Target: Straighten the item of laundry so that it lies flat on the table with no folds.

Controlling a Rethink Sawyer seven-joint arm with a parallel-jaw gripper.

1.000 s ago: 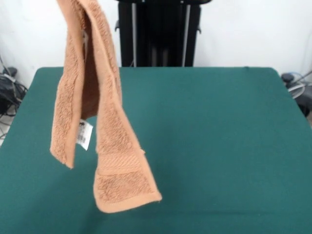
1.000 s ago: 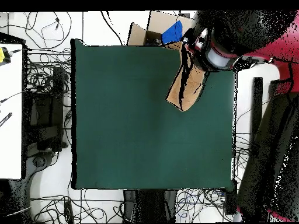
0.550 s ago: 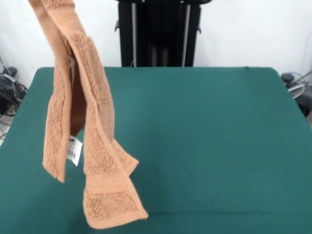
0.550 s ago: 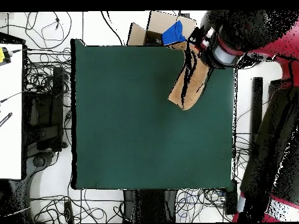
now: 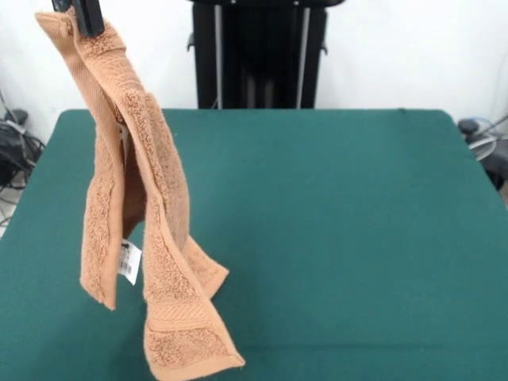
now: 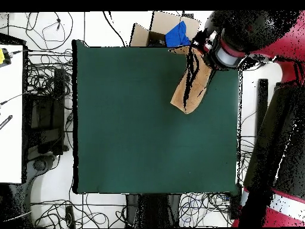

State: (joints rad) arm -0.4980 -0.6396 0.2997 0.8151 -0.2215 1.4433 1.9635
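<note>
Bright, even light; soft shadows

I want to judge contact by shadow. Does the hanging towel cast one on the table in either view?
Front view: lighting is flat; only a faint darkening on the dark green felt table right of the orange-tan terry towel's lower end. Overhead view: no distinct shadow beside it.

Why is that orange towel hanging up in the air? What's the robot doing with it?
The robot's gripper is pinching one top corner of the orange-tan towel and holding it up over one side of the green table. The towel hangs down long and folded on itself, with a little white tag showing. Its bottom end looks at or near the tabletop. It isn't lying flat yet, so the straightening isn't done.
</note>
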